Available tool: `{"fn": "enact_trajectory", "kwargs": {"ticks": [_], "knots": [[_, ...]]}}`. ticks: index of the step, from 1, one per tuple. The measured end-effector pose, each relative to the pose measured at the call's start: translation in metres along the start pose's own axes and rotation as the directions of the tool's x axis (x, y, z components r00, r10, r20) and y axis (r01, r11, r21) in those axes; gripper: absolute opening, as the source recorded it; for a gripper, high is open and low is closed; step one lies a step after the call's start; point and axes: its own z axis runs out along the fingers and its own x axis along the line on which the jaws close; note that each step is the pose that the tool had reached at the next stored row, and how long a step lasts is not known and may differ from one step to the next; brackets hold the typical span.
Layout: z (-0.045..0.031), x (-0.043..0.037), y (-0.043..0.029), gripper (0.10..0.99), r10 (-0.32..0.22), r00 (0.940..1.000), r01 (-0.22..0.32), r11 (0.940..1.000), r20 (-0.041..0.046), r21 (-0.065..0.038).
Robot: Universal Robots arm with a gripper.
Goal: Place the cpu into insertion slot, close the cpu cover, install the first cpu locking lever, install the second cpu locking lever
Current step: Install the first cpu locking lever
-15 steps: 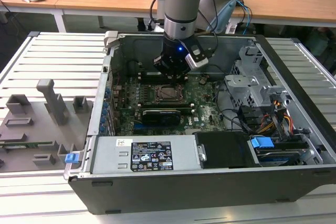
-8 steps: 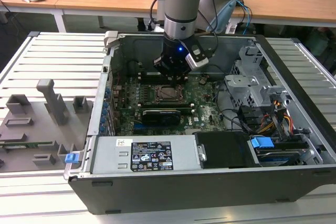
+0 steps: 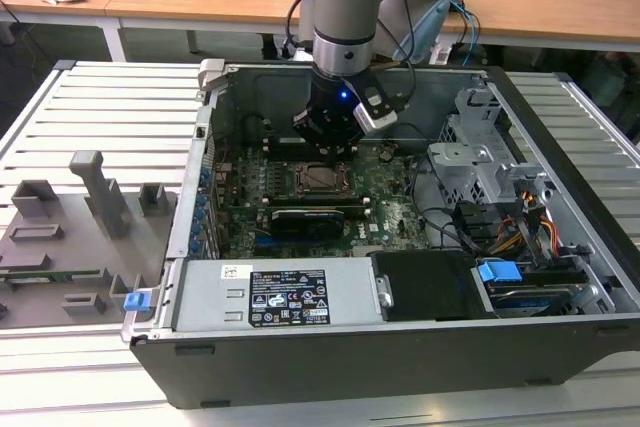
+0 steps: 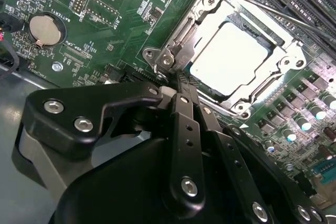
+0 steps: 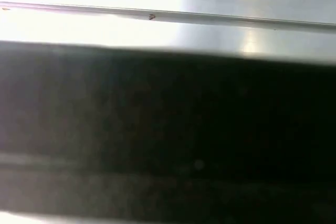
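Observation:
The cpu (image 4: 231, 59), a flat square chip with a bright silver top, lies in the insertion slot (image 3: 303, 179) on the green board. The cpu cover (image 4: 283, 45), a silver metal frame, lies down around the chip. A thin locking lever rod (image 4: 273, 11) runs along the socket's side by the memory slots. My gripper (image 4: 176, 85) hangs low inside the open computer case (image 3: 200, 137), directly over the socket's rear edge in the exterior view (image 3: 325, 147). Its black fingers (image 4: 181, 129) are shut together, their tips at the socket corner where a lever hinge (image 4: 167, 60) sits.
A long black card (image 3: 305, 217) lies just in front of the socket. The power supply (image 3: 280, 297) and a drive cage (image 3: 480, 157) with cables crowd the case. A grey fixture tray (image 3: 80, 227) sits at the exterior view's left. A coin battery (image 4: 44, 29) is on the board.

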Motion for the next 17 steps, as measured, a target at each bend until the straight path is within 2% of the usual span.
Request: {"fn": "enact_trajectory", "kwargs": {"ticks": [1, 2, 3, 6, 7, 17], "knots": [[-0.0005, 0.0003, -0.0004, 0.106, 0.000, 1.0000, 0.000, 1.0000, 0.0000, -0.005], [-0.0002, 0.0001, 0.0000, 0.106, 0.000, 1.0000, 0.000, 0.9998, 0.0009, -0.017], [-0.0028, -0.0002, 0.0005, 0.106, 0.000, 1.0000, 0.000, 0.9998, 0.0025, -0.019], [-0.0161, -0.0003, 0.0007, 0.106, 0.000, 1.0000, 0.000, 0.9998, 0.0018, -0.019], [-0.0176, -0.0003, 0.0007, 0.106, 0.000, 1.0000, 0.000, 0.9998, 0.0017, -0.018], [-0.0178, -0.0001, -0.0024, 0.106, 0.000, 1.0000, 0.000, 0.9998, 0.0017, -0.018]]}}
